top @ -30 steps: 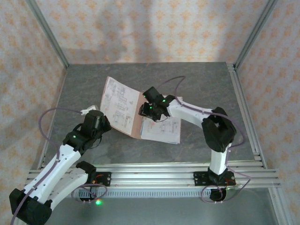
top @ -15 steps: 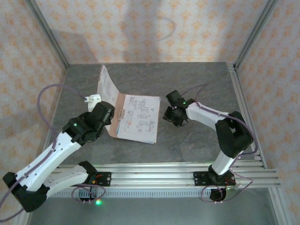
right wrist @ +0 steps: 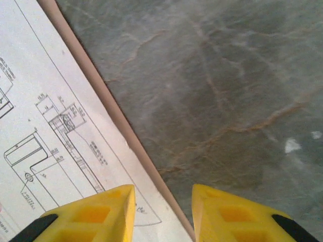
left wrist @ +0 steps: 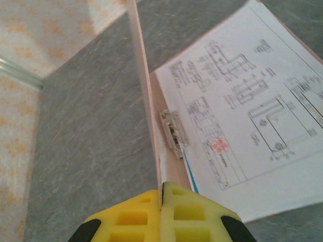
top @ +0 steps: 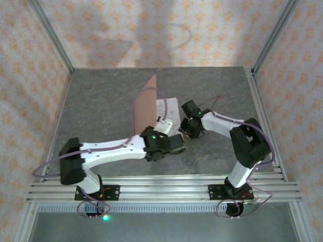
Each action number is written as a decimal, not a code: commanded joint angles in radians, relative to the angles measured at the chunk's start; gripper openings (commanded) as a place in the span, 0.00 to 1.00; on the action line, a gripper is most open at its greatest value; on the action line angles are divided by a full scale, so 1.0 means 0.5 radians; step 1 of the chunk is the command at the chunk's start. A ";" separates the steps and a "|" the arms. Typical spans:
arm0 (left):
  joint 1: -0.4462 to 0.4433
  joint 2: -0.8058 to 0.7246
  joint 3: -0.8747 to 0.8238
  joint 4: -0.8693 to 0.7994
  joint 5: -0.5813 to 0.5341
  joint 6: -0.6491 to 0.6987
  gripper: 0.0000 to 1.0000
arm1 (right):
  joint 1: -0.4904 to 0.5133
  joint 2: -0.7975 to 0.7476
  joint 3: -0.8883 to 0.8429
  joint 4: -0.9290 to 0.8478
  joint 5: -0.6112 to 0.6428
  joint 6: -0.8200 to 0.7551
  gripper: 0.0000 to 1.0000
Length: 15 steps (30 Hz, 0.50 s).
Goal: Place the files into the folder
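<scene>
We log the pinkish-brown card folder [top: 146, 103] as open: one cover stands near upright, the other lies flat on the worktop [top: 101, 101]. The files [left wrist: 242, 101], white sheets with black line diagrams, lie on the flat half beside the metal fastener [left wrist: 174, 133] at the spine. A teal-blue sheet [left wrist: 187, 169] edges out beneath.

text: none legible | files [left wrist: 242, 101]: print on diagrams too small and blurred to read

Soft even light throws faint shadows on the back wall [top: 151, 35].
</scene>
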 commanded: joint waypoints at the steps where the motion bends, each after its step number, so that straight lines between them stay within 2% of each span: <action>1: -0.047 0.113 0.073 0.028 0.046 -0.105 0.00 | -0.033 -0.197 -0.072 -0.030 0.141 0.037 0.35; 4: -0.051 0.205 0.055 0.281 0.268 -0.095 0.00 | -0.036 -0.387 -0.152 -0.076 0.296 0.037 0.38; 6: -0.051 0.252 0.052 0.449 0.415 -0.063 0.09 | -0.036 -0.523 -0.221 -0.094 0.392 0.044 0.40; 9: -0.049 0.285 0.028 0.736 0.684 0.003 0.37 | -0.035 -0.735 -0.328 -0.131 0.538 0.050 0.47; 11: -0.047 0.266 0.021 0.844 0.771 -0.001 0.55 | -0.036 -0.875 -0.380 -0.158 0.615 0.046 0.54; 12: -0.047 0.245 0.018 0.864 0.785 -0.009 0.69 | -0.036 -0.933 -0.394 -0.173 0.644 0.035 0.58; 13: -0.040 0.199 0.004 0.887 0.812 -0.012 0.93 | -0.035 -0.990 -0.399 -0.195 0.677 0.025 0.64; 14: -0.025 0.128 -0.034 0.938 0.863 -0.010 1.00 | -0.036 -1.062 -0.403 -0.211 0.707 0.003 0.81; 15: -0.003 0.056 -0.085 1.004 0.922 -0.007 0.99 | -0.034 -1.119 -0.406 -0.211 0.717 -0.029 1.00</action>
